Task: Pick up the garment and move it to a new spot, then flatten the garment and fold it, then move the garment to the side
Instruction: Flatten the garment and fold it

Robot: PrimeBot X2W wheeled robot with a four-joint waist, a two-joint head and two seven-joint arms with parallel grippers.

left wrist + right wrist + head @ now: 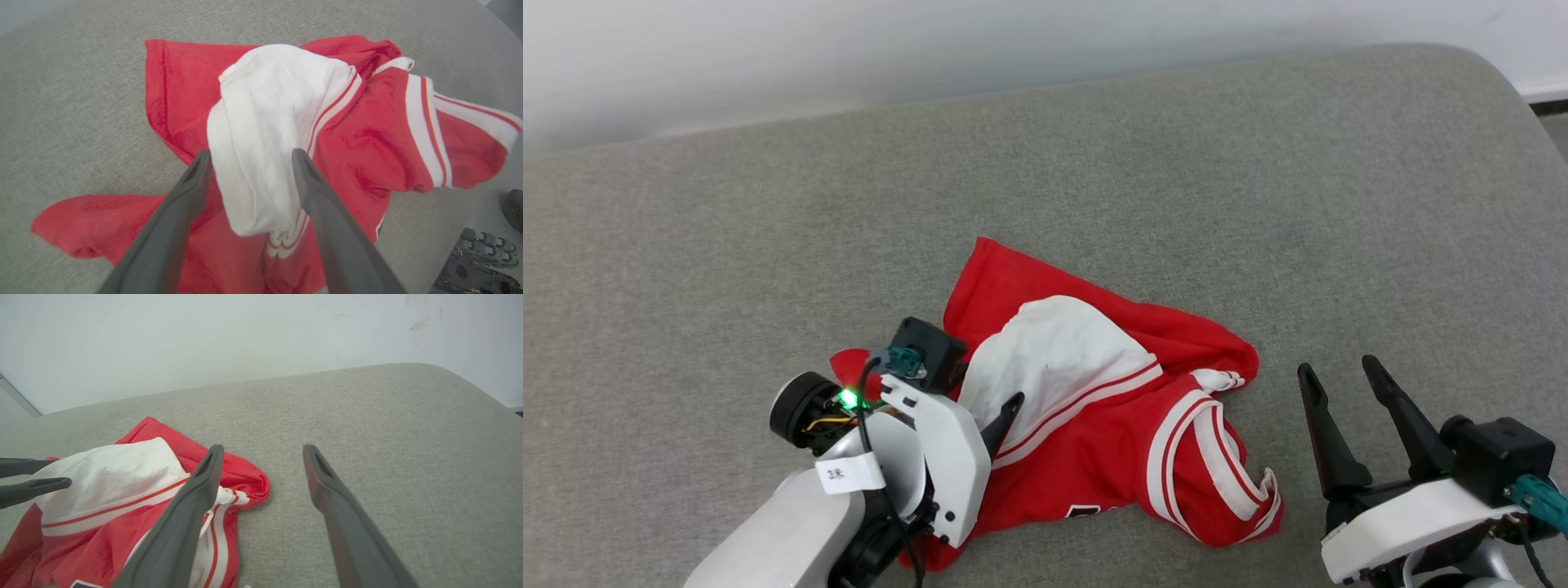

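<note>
Garment [1094, 425], crumpled on grey cushion [1094, 147]: pick-up step apparently in hand, left gripper [251, 153] spread astride its white sleeve, right gripper [1338, 365] spread just beside it; next move likely needs closing on cloth.

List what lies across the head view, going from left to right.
left hand, open, at the jersey's left edge → jersey, crumpled → right hand, open, off the cloth
</note>
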